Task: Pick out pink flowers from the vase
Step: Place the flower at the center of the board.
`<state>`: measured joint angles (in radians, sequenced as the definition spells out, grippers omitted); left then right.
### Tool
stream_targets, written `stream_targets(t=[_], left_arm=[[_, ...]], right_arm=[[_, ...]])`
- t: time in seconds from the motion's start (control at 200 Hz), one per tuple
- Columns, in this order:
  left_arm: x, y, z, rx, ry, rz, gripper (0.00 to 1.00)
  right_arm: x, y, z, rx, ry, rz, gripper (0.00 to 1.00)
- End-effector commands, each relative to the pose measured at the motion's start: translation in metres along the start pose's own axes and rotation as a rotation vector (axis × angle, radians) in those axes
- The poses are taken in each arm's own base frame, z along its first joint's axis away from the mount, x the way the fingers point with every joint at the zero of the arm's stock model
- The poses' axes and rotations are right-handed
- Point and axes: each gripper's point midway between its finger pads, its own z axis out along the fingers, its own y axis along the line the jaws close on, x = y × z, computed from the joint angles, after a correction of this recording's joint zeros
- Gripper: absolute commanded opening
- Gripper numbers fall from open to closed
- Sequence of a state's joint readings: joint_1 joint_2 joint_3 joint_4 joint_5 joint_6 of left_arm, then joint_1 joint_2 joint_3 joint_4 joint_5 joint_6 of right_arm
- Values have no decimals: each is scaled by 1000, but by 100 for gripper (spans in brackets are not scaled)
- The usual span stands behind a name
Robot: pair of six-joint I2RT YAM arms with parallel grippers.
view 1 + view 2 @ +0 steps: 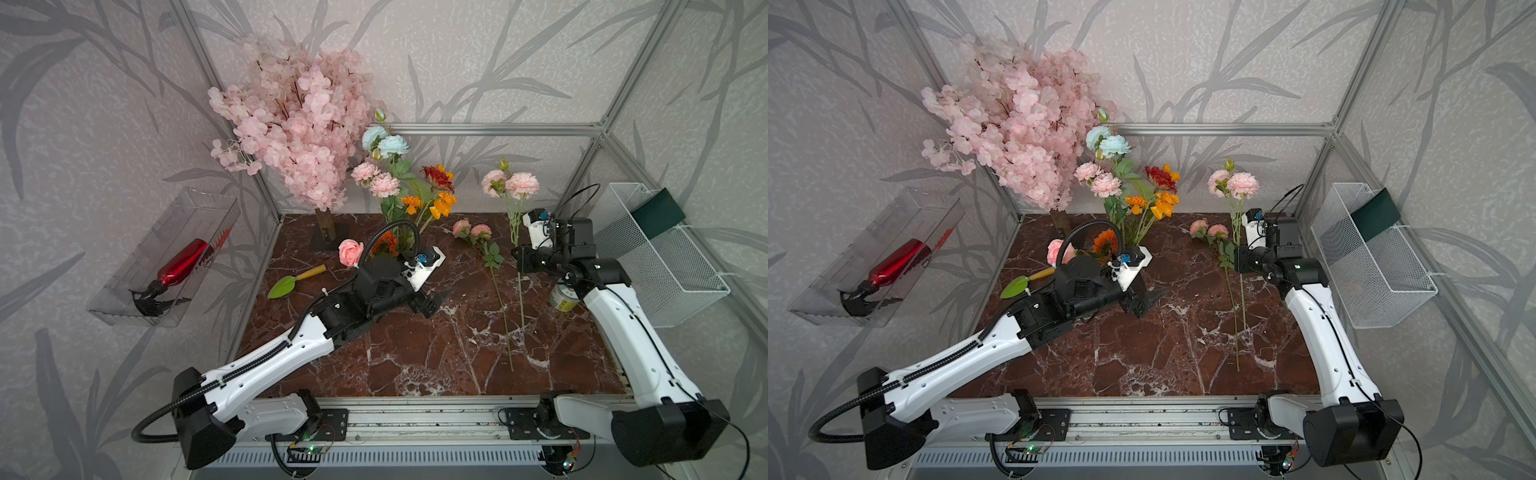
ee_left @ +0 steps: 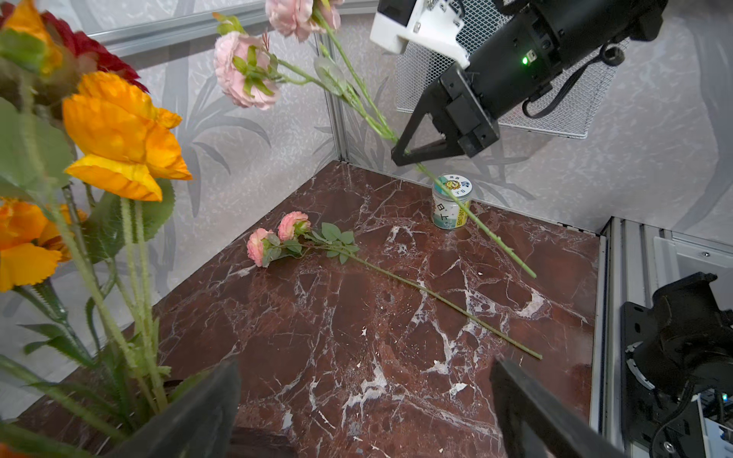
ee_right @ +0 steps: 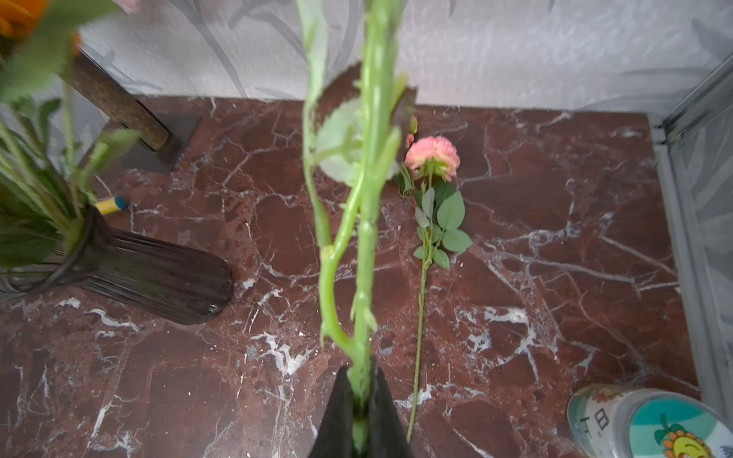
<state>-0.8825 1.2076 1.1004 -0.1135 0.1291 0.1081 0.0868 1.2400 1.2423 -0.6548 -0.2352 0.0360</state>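
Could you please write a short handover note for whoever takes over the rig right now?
Left gripper: open, empty, near the vase.
Right gripper: shut on a pink flower stem, held up off the table.
Done: one pink stem lies on the table.
To do: set the held stem down; two pink blooms and, it seems, a pink rose are still in the vase.
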Motion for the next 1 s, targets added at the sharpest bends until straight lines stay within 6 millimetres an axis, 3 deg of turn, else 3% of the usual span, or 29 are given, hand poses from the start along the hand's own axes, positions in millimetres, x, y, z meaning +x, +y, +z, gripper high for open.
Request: stream_targets(t=[0.0, 0.42, 0.775, 1.0], left_arm=[[0, -2, 6, 8, 26, -38, 99], [16, 10, 22, -62, 52, -39, 99], [21, 12, 22, -77, 58, -40, 99], [24, 12, 19, -76, 65, -31, 99]], right_arm=[[5, -9, 15, 25, 12, 8, 0], [60, -29, 72, 62, 144, 60, 0], [78, -10, 112, -103, 175, 140, 0], [95, -9, 130, -132, 223, 178, 0]])
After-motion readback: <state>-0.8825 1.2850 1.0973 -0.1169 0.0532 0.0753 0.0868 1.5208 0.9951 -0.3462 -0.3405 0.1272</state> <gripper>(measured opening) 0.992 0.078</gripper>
